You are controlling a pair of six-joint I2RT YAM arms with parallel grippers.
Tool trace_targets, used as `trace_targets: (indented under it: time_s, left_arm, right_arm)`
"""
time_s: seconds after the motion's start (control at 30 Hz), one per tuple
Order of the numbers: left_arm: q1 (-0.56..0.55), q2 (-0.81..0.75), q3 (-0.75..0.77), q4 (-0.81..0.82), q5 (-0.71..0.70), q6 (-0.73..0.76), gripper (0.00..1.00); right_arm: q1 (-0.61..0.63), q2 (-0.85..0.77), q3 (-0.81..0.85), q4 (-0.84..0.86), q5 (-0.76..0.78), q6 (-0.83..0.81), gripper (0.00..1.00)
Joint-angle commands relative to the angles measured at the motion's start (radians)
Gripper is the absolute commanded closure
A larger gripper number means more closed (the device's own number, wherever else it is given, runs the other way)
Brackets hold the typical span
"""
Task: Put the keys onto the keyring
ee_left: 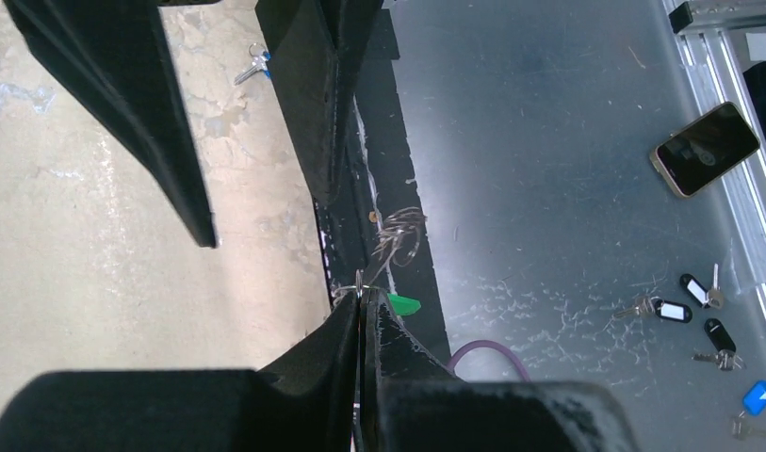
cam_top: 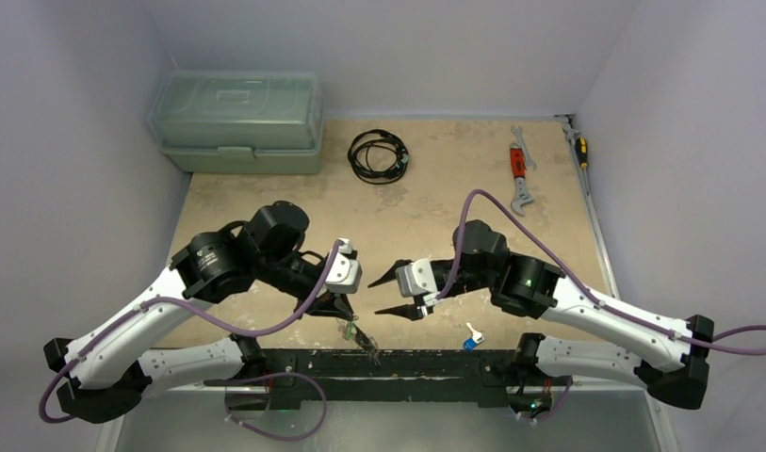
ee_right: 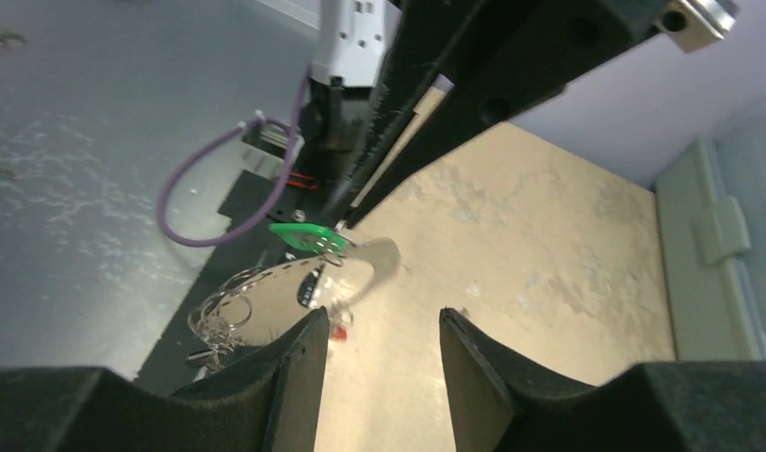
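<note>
My left gripper [cam_top: 343, 308] is shut on the keyring [ee_right: 285, 263], a thin silvery wire loop, and holds it over the table's near edge. Its fingertips [ee_left: 362, 298] pinch the wire. A green tag [ee_right: 308, 235], a red tag [ee_right: 338, 331] and a cluster of small rings [ee_left: 398, 235] hang on the loop. My right gripper [cam_top: 398, 292] is open and empty, its jaws [ee_right: 379, 330] just right of the loop and apart from it. A blue-headed key [cam_top: 471, 337] lies on the table near the front edge and also shows in the left wrist view [ee_left: 252, 66].
A black cable coil [cam_top: 379, 155], a red-handled wrench [cam_top: 520, 169] and a screwdriver [cam_top: 579, 151] lie at the back. A green toolbox [cam_top: 237, 122] stands at the back left. On the floor below lie a phone [ee_left: 704, 148] and several tagged keys [ee_left: 680, 309].
</note>
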Motion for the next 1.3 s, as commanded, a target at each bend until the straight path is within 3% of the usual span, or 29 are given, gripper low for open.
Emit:
trace_targets:
  time_s: [0.0,0.3,0.47,0.87,1.27]
  left_arm:
    - [-0.009,-0.019,0.045,0.023,0.056,0.048,1.0]
    - [-0.01,-0.04,0.023,0.066,0.101,0.058,1.0]
    - [-0.01,-0.041,0.023,0.083,0.095,0.044,1.0]
    - [-0.009,-0.061,0.004,0.157,0.037,-0.016,1.0]
    - [-0.01,-0.06,0.019,0.173,0.03,-0.026,1.0]
  right_arm:
    - [-0.002,0.006,0.05,-0.005,-0.124,0.004,0.52]
    - [-0.002,0.058,0.024,0.089,-0.2,0.036,0.55]
    - [-0.002,0.096,0.039,0.092,-0.196,0.042,0.62]
    - [-0.002,0.023,-0.046,0.23,-0.17,0.172,0.72]
    - [-0.002,0.091,-0.024,0.198,-0.168,0.182,0.69]
